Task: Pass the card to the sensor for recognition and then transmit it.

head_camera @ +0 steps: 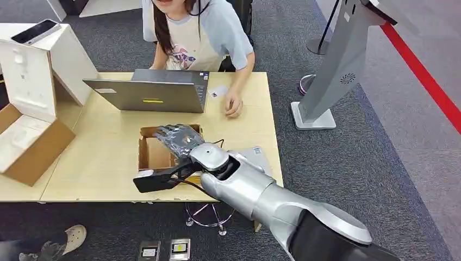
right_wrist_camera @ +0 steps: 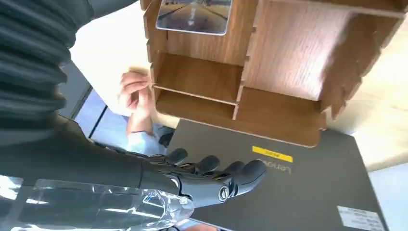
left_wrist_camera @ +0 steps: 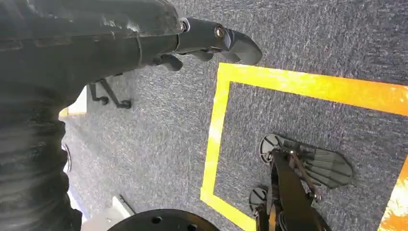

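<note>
The robot's silver right arm reaches in over the near edge of the pale wooden bench [head_camera: 108, 157], and its right hand [head_camera: 176, 138] hovers above an open wooden organizer box [head_camera: 154, 155] with its dark fingers [right_wrist_camera: 240, 173] stretched out and slightly apart, holding nothing. In the right wrist view a card-like sheet [right_wrist_camera: 195, 15] with a printed picture lies in one compartment of that box; whether it is the task's card I cannot tell. Beyond the box stands a grey laptop [head_camera: 149, 92], its lid toward the robot. Just beside the laptop a small white card [head_camera: 218, 92] lies flat on the bench, close to a person's hand [head_camera: 234, 104] resting there; the person sits at the far edge. A cardboard carton [head_camera: 30, 141] sits at the bench's left end. The left hand [left_wrist_camera: 211, 41] hangs over grey carpet [left_wrist_camera: 159, 139] marked with yellow tape [left_wrist_camera: 216, 120], fingers loosely extended around nothing.
</note>
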Tool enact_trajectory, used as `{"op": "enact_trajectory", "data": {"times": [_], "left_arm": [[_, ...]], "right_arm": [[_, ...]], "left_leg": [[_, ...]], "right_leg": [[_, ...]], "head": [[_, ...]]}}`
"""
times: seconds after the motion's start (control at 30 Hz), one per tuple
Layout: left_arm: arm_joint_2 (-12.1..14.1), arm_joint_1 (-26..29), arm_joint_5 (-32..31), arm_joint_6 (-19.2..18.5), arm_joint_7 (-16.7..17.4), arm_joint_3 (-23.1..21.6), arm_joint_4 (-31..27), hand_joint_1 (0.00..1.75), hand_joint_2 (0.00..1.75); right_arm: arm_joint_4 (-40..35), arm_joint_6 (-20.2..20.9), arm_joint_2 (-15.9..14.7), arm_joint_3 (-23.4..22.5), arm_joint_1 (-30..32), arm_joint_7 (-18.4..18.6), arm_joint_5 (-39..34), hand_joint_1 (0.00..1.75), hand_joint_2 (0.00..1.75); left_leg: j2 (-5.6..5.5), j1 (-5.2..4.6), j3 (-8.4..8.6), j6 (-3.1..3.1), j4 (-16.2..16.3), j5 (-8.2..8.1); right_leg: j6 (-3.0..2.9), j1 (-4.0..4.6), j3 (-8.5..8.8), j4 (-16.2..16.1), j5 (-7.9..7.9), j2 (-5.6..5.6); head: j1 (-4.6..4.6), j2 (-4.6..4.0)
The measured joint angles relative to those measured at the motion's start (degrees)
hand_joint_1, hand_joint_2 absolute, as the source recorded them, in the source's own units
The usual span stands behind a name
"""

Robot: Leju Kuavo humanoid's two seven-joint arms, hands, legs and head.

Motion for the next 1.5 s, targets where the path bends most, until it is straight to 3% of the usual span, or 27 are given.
{"op": "enact_trajectory", "data": {"times": [0.53,0.7,1.3,1.33,1.37,1.4,1.5], "left_arm": [[-0.13,0.01,0.63,0.57,0.0,0.0,0.0,0.0,1.75],[-0.15,0.02,0.94,0.7,0.0,0.0,0.0,0.0,1.75],[-0.15,0.02,1.2,0.74,0.39,0.0,0.0,0.0,1.75],[-0.15,0.02,1.27,0.79,0.53,0.0,0.0,0.0,1.75],[-0.15,0.02,1.36,0.83,0.59,0.0,0.0,0.0,1.75],[-0.15,0.02,1.35,0.85,0.63,0.0,0.0,0.0,1.75],[-0.15,0.02,1.35,0.9,0.7,0.02,0.0,0.0,1.75]], "right_arm": [[1.84,-0.79,1.07,1.42,1.05,-0.81,-1.88,0.0,1.75],[3.89,-2.88,1.05,1.86,1.39,-0.55,-1.86,0.0,1.75],[10.32,-3.23,0.87,2.27,1.4,0.63,-1.84,0.03,1.75],[10.54,-3.21,0.87,2.27,1.38,0.63,-1.84,0.44,1.75],[10.73,-3.21,0.87,2.27,1.37,0.63,-1.84,1.59,1.75],[10.86,-3.19,0.87,2.27,1.37,0.63,-1.84,1.75,1.75],[11.23,-3.19,0.92,2.27,1.33,0.66,-1.88,1.75,1.75]], "left_leg": [[0.0,0.0,-0.01,0.0,0.0,0.0],[0.0,0.0,0.0,0.0,0.0,0.0],[0.0,0.0,0.0,0.0,0.0,0.0],[0.0,0.0,0.0,0.0,0.0,0.0],[0.0,0.0,0.0,0.0,0.0,0.0],[0.0,0.0,0.0,0.0,0.0,0.0],[0.0,0.0,0.0,0.0,0.0,0.0]], "right_leg": [[0.0,0.0,0.0,0.0,0.0,-0.01],[0.0,0.0,0.0,0.0,0.0,0.0],[0.0,0.0,-0.01,0.0,0.0,0.0],[0.0,0.0,-0.01,0.0,0.0,0.0],[0.0,0.0,0.0,0.0,0.0,0.0],[0.0,0.0,0.0,0.0,0.0,0.0],[0.0,0.0,0.0,0.0,0.0,-0.01]], "head": [[-0.02,0.0],[-0.02,0.0],[-0.02,0.0],[-0.02,0.0],[-0.02,0.0],[-0.02,0.0],[-0.02,0.0]]}}
